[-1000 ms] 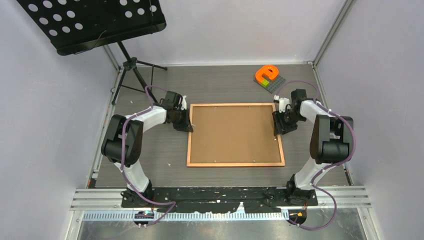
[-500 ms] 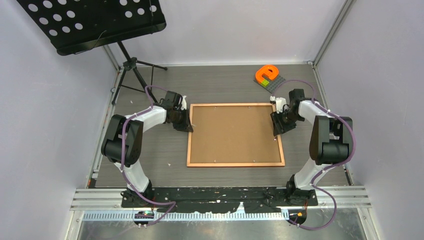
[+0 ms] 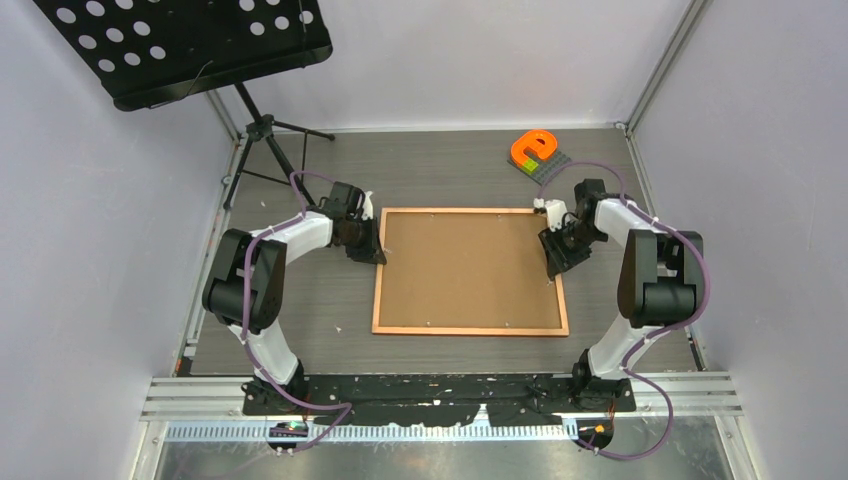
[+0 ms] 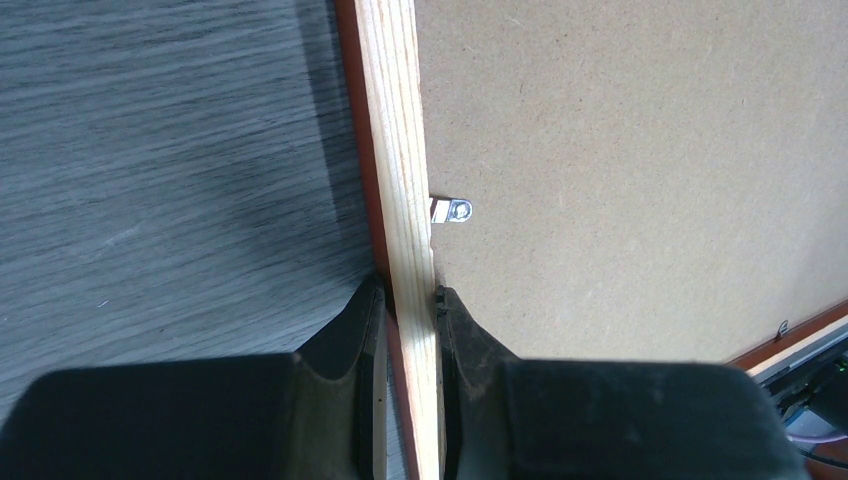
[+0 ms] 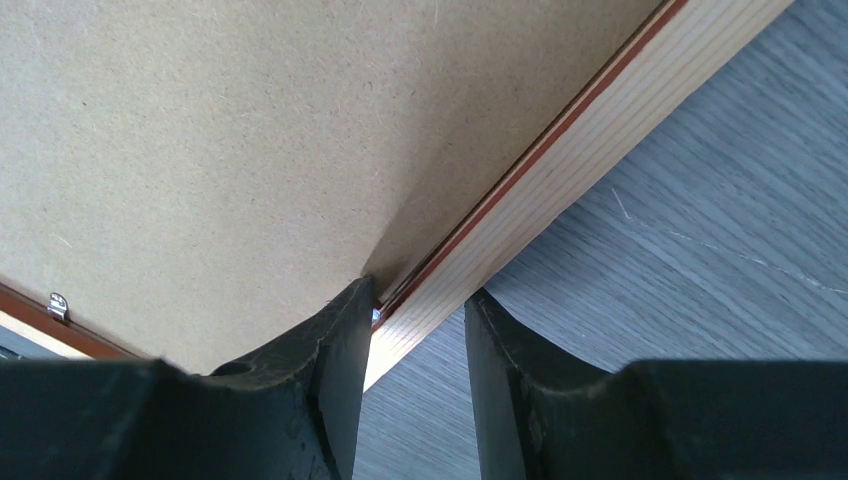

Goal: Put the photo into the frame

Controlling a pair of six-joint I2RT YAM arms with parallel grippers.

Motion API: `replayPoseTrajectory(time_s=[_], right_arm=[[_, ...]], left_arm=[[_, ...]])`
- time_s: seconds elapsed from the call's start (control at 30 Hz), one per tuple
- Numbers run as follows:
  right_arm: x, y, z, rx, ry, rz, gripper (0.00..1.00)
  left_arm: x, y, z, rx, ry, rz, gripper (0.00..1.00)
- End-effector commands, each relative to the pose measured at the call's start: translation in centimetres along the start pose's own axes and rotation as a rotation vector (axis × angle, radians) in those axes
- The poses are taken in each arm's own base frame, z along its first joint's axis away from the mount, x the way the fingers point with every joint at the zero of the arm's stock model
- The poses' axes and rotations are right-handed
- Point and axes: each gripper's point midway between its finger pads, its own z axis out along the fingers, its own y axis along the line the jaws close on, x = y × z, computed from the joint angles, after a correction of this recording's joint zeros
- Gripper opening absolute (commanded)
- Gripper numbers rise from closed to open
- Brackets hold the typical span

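The frame (image 3: 470,330) lies flat and back-up in the middle of the table (image 3: 450,170). Its brown backing board (image 3: 468,268) is seated inside the wooden border. On my left wrist feed a small metal tab (image 4: 452,211) is turned from the left rail over the board's edge. I cannot see the photo anywhere in my views. If it is in the frame it is under that board, and I can't confirm that from here.

The left gripper (image 4: 408,295) is clamped across the left rail about midway along, one finger on the outer face and one on the inner. The right gripper (image 5: 420,310) straddles the right rail near its middle. Its inner finger is against the board side and its outer finger is right at the rail's outer edge. I cannot tell whether it is actually pinching yet.

As I read it, the loading looks finished or nearly so, since the board is in place. What seems to be left is securing the right-hand hold, then lifting or turning the frame over to check the print.

Well apart from all this, an orange piece (image 3: 532,148) sits on a grey baseplate (image 3: 545,168) at the far right. A black music stand (image 3: 180,45) is at the far left.
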Motion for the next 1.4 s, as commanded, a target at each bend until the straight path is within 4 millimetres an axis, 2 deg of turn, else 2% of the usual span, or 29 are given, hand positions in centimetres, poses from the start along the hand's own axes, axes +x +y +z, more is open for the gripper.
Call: replayPoseTrajectory(time_s=[0.0,0.37,0.77,1.17,1.37], right_arm=[[0.5,-0.6,-0.4,0.003,0.036,-0.035,0.44],[0.1,-2.0,-0.7,0.009,0.038,-0.059,0.43],[0.2,-1.9,-0.7,-0.011,0.033,-0.113,0.43],[-0.6,-3.4,-2.3,0.048,0.035,-0.264,0.54],[-0.9,-2.9,-2.5,0.015,0.028,-0.299,0.57]], left_arm=[[1.4,1.1,0.5,-0.022,0.060,0.013,0.00],[1.5,1.2,0.6,-0.023,0.062,0.012,0.00],[1.5,1.3,0.7,-0.025,0.065,0.006,0.00],[1.4,1.2,0.6,-0.023,0.062,0.008,0.00],[1.4,1.4,0.7,-0.025,0.063,0.006,0.00]])
